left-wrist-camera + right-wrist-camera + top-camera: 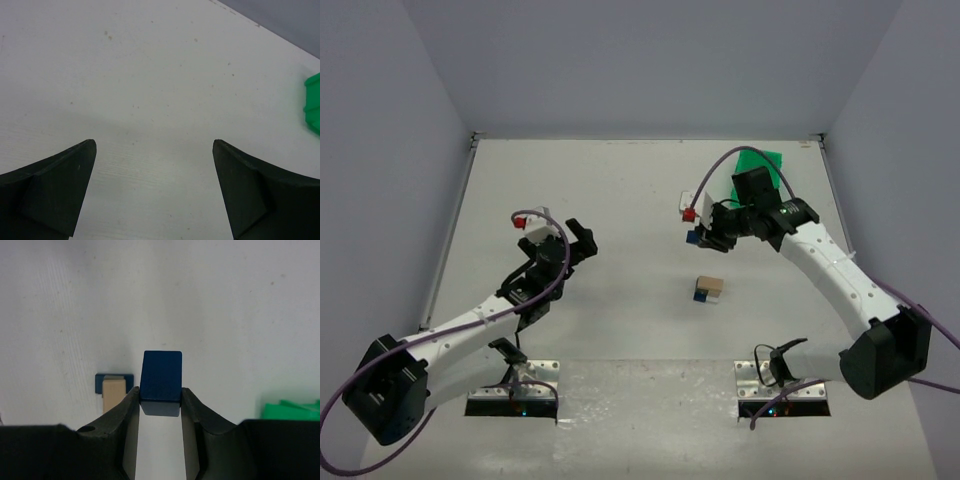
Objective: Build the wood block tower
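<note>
The wood block tower (708,290) is a small stack near the table's middle, a tan block on a dark blue one with some white; it also shows in the right wrist view (114,386), below and left of the jaws. My right gripper (700,233) is shut on a dark blue block (160,382) and holds it in the air, up and slightly left of the stack in the top view. My left gripper (582,243) is open and empty over bare table at the left, its jaws wide apart in the left wrist view (155,192).
A green plastic bin (758,176) lies at the back right, behind the right arm; its edge shows in the left wrist view (313,102) and the right wrist view (292,410). Grey walls close the table on three sides.
</note>
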Tool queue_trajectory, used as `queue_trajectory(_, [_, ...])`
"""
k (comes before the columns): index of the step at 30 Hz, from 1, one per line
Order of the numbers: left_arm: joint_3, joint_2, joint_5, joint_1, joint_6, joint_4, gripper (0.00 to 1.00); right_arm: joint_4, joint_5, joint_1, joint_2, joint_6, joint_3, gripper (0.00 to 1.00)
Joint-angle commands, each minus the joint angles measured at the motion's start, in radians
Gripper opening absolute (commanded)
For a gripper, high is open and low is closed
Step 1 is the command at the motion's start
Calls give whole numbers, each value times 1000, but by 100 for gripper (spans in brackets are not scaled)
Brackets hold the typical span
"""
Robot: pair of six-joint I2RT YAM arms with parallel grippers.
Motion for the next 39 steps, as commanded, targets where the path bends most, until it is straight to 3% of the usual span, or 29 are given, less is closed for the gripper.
queue_trajectory(1, [89, 94, -46, 3, -22, 25, 100, -26, 60, -1, -41, 39, -107, 2])
queue_trajectory(7, [152, 179, -37, 1, -3, 5, 100, 27, 111, 0, -51, 63, -196, 4])
queue_trajectory(25, [133, 33, -106, 1, 78, -33, 100, 102, 101, -1, -7, 77, -305, 6])
queue_trajectory(39, [142, 31, -112, 2, 100, -44, 100, 93, 73, -2, -6, 75, -293, 8])
